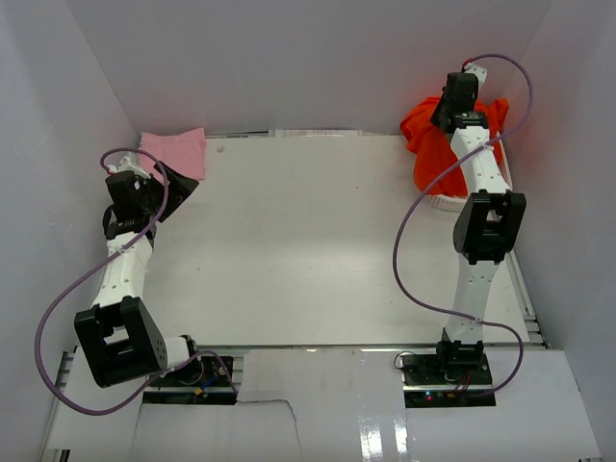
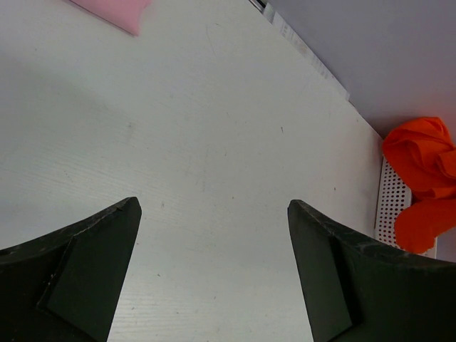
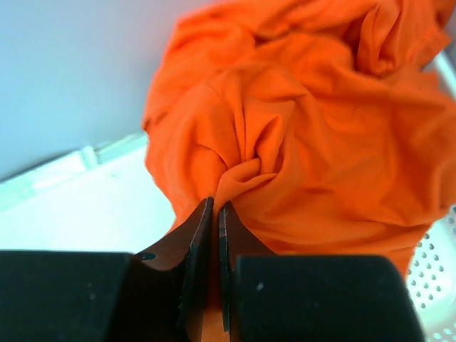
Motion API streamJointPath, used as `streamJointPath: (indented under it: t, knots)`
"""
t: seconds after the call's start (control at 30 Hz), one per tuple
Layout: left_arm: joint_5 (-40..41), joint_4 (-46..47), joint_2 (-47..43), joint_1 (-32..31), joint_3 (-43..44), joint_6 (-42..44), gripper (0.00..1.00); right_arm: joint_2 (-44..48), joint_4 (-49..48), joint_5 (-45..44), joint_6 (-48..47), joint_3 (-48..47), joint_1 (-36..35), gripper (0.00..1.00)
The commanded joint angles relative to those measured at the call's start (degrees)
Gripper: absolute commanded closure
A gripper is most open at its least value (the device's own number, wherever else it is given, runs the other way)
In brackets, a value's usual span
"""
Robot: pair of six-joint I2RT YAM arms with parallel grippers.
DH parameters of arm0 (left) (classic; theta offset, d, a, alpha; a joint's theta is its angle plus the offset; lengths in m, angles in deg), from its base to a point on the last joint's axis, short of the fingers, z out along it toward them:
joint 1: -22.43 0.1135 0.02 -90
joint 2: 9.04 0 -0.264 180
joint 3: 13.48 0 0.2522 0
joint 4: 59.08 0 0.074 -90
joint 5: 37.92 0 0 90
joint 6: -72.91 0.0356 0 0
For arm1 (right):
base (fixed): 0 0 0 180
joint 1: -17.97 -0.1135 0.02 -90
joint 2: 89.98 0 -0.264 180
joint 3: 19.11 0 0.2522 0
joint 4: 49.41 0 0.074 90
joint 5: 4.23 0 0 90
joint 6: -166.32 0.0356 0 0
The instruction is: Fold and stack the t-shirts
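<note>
A heap of bright orange-red t-shirts (image 1: 422,130) fills the white basket (image 1: 445,202) at the far right corner. My right gripper (image 3: 216,205) is shut on a pinched fold of the top orange t-shirt (image 3: 299,121), the cloth bunching out from between the tips. In the top view the right gripper (image 1: 450,117) sits over the heap. A light pink t-shirt (image 1: 178,151) lies flat at the far left, and its corner (image 2: 117,11) shows in the left wrist view. My left gripper (image 2: 214,204) stands wide open above bare table, just right of the pink shirt, holding nothing.
White walls close in the table (image 1: 308,250) on the left, back and right. The basket's perforated wall (image 2: 392,203) and the orange heap (image 2: 424,160) show at the right of the left wrist view. A basket rim (image 3: 434,278) lies under the held cloth.
</note>
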Motion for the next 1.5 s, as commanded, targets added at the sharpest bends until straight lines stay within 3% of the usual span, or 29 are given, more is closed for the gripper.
streamJointPath:
  t: [0.0,0.33,0.57,0.77,0.9,1.03,1.1,1.27,1.47]
  knots:
    - [-0.03,-0.01,-1.40,-0.06,0.47,0.16,0.05,8.73,-2.92,3.48,0.04,-2.97,0.18,0.88]
    - [-0.30,-0.01,-1.14,-0.06,0.55,0.07,0.05,22.97,-3.89,11.75,-0.93,-3.32,-1.05,0.91]
    - [-0.74,-0.01,-0.52,-0.06,0.73,-0.10,0.05,34.14,-3.98,29.65,1.70,-1.04,-1.40,0.92]
    - [-1.18,0.08,-0.35,-0.06,0.73,-0.19,0.05,38.80,-0.56,27.23,-0.31,-2.70,-1.67,0.92]
    - [-1.53,0.43,-0.09,-0.06,0.73,-0.46,0.05,38.89,2.69,31.96,1.61,-4.64,-1.58,0.91]
    - [-1.62,0.43,0.35,-0.06,0.73,-0.37,0.06,40.81,3.23,40.92,7.58,2.37,-1.67,0.92]
    - [-1.88,0.52,0.36,-0.06,0.64,-0.37,0.06,43.88,2.35,44.10,8.04,11.24,-2.19,0.92]
    - [-2.94,0.87,0.97,-0.06,0.73,-0.46,0.06,51.01,3.13,39.63,5.58,32.31,-2.54,0.92]
    - [-2.94,0.96,1.24,-0.41,0.73,-0.37,0.06,49.71,15.60,31.46,2.24,35.53,-2.55,0.92]
